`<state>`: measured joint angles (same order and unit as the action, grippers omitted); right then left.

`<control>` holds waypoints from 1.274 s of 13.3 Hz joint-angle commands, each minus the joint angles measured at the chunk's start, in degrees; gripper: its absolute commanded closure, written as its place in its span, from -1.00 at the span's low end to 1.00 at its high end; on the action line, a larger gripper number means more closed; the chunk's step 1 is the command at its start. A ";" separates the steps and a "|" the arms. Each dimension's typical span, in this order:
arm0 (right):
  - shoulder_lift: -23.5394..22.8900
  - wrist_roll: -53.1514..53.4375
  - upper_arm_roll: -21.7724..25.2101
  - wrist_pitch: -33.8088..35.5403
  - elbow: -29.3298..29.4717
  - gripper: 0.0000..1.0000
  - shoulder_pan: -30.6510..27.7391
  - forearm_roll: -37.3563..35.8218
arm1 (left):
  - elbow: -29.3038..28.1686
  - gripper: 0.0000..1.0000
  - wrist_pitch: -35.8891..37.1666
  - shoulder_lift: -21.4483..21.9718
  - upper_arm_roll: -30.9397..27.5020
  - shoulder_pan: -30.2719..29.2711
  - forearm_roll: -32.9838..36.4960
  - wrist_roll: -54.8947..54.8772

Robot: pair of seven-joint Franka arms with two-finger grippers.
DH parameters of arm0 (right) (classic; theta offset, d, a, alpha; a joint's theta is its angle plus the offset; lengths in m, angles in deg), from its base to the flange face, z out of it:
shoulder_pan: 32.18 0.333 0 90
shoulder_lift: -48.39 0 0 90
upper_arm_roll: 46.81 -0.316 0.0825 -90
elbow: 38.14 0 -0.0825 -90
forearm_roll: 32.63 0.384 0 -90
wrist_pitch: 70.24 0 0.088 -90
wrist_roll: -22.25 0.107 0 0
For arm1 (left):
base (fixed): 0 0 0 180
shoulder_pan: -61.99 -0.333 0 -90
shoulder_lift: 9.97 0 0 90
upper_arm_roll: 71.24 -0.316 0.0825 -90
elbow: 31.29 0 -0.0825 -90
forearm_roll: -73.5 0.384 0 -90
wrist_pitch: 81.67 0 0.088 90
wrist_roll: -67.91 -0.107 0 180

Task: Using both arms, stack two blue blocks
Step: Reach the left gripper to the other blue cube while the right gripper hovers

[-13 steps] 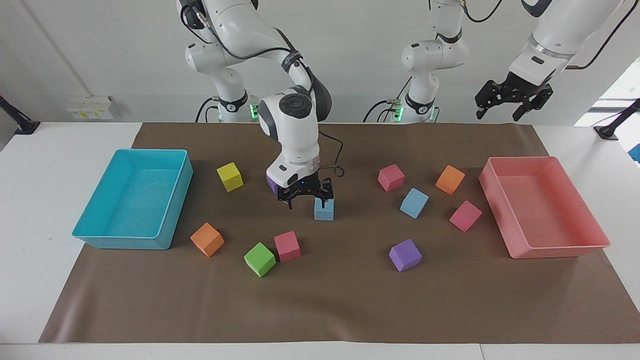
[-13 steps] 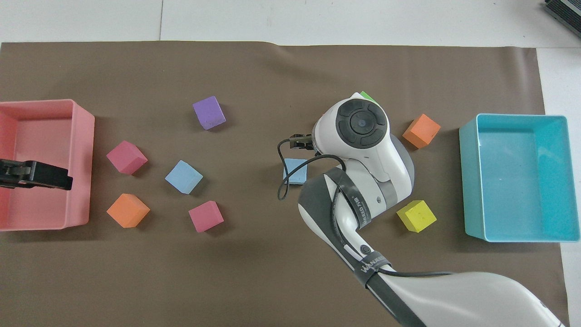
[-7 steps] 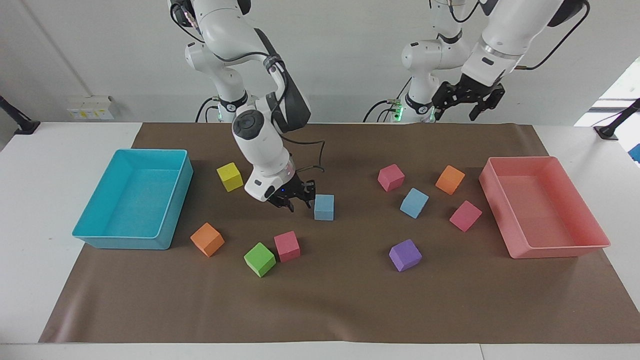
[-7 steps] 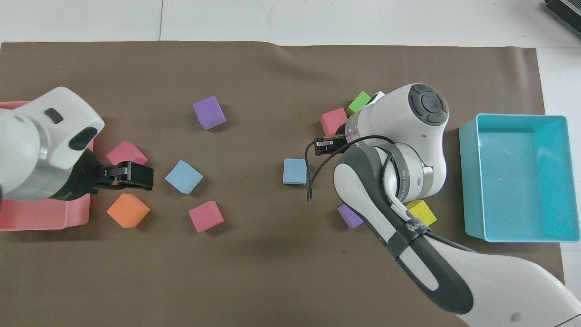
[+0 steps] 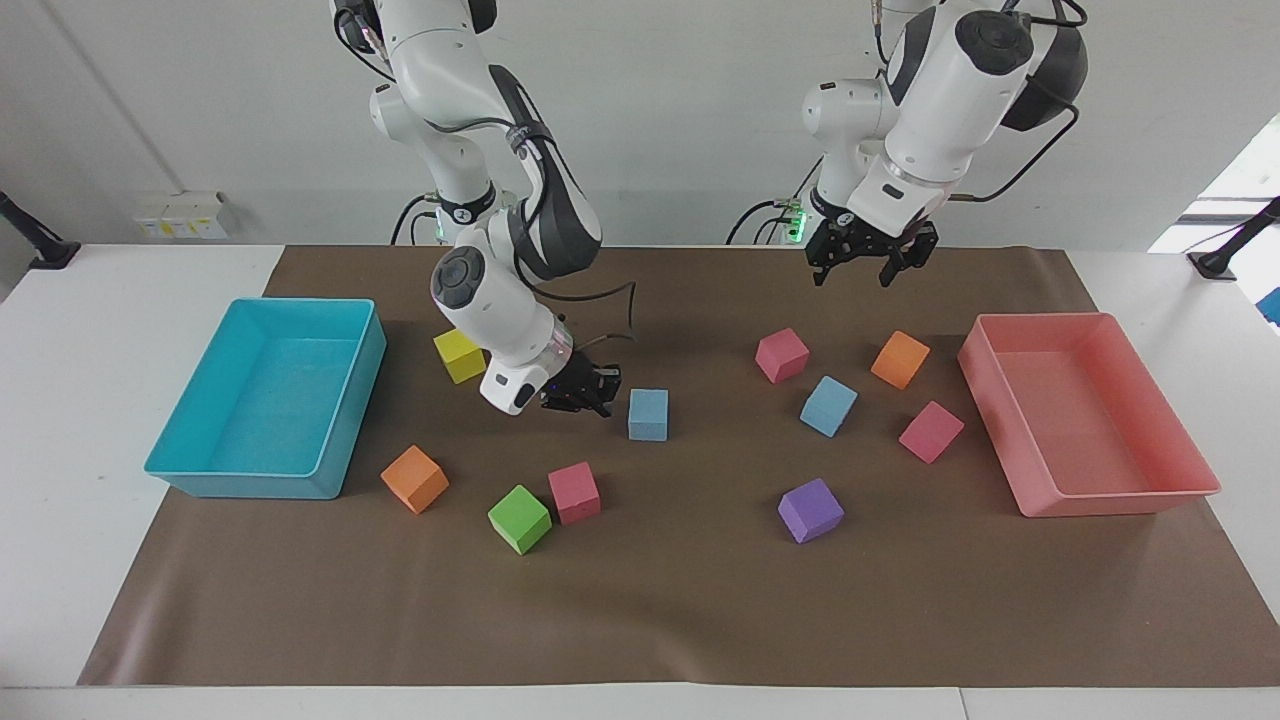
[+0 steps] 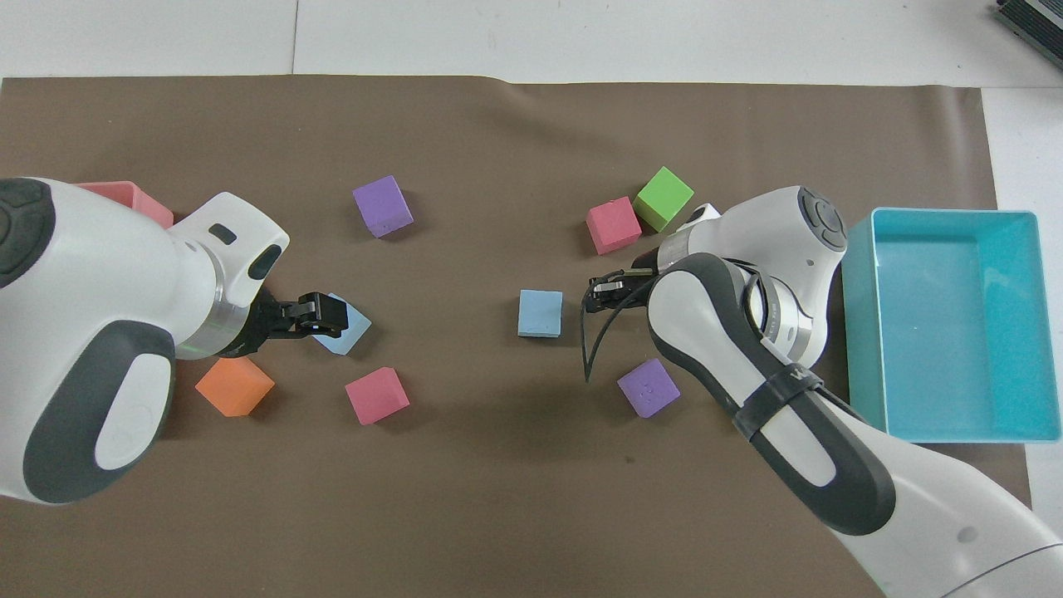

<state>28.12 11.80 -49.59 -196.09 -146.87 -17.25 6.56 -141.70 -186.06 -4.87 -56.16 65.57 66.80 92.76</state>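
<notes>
My right jaws (image 5: pixel 585 392), closed on nothing beside one blue block (image 5: pixel 648 414), could topple it; my left jaws (image 5: pixel 868 262), apart above the other blue block (image 5: pixel 828 405), might descend off-centre.

R gripper (image 5: pixel 580 392) low, shut (empty); L gripper (image 5: pixel 868 262) raised, open.

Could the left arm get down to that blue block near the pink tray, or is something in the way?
Probably yes. The left gripper hangs open in the air, and the blue block lies uncovered on the mat, apart from the pink and orange cubes beside it.
</notes>
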 commanded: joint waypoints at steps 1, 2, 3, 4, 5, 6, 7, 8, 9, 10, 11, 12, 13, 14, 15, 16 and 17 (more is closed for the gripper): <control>1.37 -3.97 -0.56 -0.80 -3.15 1.00 -2.18 4.13 | -2.53 -1.00 -3.36 -0.18 -0.66 1.86 0.64 10.10; 1.20 -4.14 -0.56 -0.80 -3.41 1.00 -2.27 5.80 | -3.40 -1.00 -3.79 -0.18 -0.66 2.04 0.90 13.87; 1.11 -4.49 -0.56 -0.80 -3.59 1.00 -2.27 7.38 | -4.28 -1.00 -4.23 -0.18 -0.66 2.65 1.78 17.65; 0.93 -5.54 -0.56 -0.89 -4.29 1.00 -2.36 8.70 | -5.68 -1.00 -5.80 -0.18 -0.66 2.83 2.31 20.65; 0.76 -6.77 -0.47 -0.89 -4.73 1.00 -2.36 10.19 | -7.00 -1.00 -7.56 -0.18 -0.66 2.83 2.40 24.16; 0.76 -7.13 -0.47 -0.63 -4.74 1.00 -2.54 10.47 | -8.93 -1.00 -10.45 -0.70 -0.66 3.61 3.10 28.02; 0.76 -7.22 -0.47 -0.54 -4.74 1.00 -2.89 10.47 | -10.34 -1.00 -13.26 -1.84 -0.66 4.32 4.15 31.45; 0.76 -7.13 -0.47 -0.62 -4.82 1.00 -2.80 10.47 | -11.23 -1.00 -16.08 -3.59 -0.66 4.76 5.20 34.10; 0.84 -7.13 -0.47 -0.62 -4.82 1.00 -2.80 10.56 | -12.10 -1.00 -18.37 -4.48 -0.66 4.76 5.73 35.26; 0.84 -7.05 -0.47 -0.62 -5.26 1.00 -2.80 10.56 | -12.98 -1.00 -19.43 -4.48 -0.75 4.76 5.83 35.27; 1.02 -7.05 -0.47 -0.62 -5.52 1.00 -2.80 10.65 | -13.17 -1.00 -19.44 -4.49 -0.75 4.24 6.70 35.27; 1.02 -6.96 -0.47 -0.62 -5.53 1.00 -2.89 10.65 | -13.17 -1.00 -19.44 -4.66 -0.75 3.98 8.71 35.27; 1.02 -6.78 -0.47 -0.71 -5.53 1.00 -2.89 10.65 | -13.17 -1.00 -20.23 -5.27 -0.75 3.63 9.95 35.27; 0.76 -6.78 -0.47 -0.89 -5.53 1.00 -2.80 11.08 | -13.17 -1.00 -22.24 -6.67 -0.75 2.84 10.31 35.18; 0.58 -6.78 -0.47 -1.32 -5.53 1.00 -2.37 11.61 | -13.17 -1.00 -24.00 -7.38 -0.84 2.31 10.31 35.18; 0.58 -6.78 -0.47 -1.41 -5.61 1.00 -2.45 11.70 | -13.17 -1.00 -24.97 -8.17 -0.84 1.61 10.40 35.01; 0.58 -6.87 -0.47 -1.41 -5.61 1.00 -2.45 11.79 | -13.17 -1.00 -25.07 -8.35 -0.84 0.99 11.01 34.92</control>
<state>28.11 7.06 -49.57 -196.24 -151.19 -19.23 15.88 -154.04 -208.84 -12.37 -57.13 67.87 75.93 126.98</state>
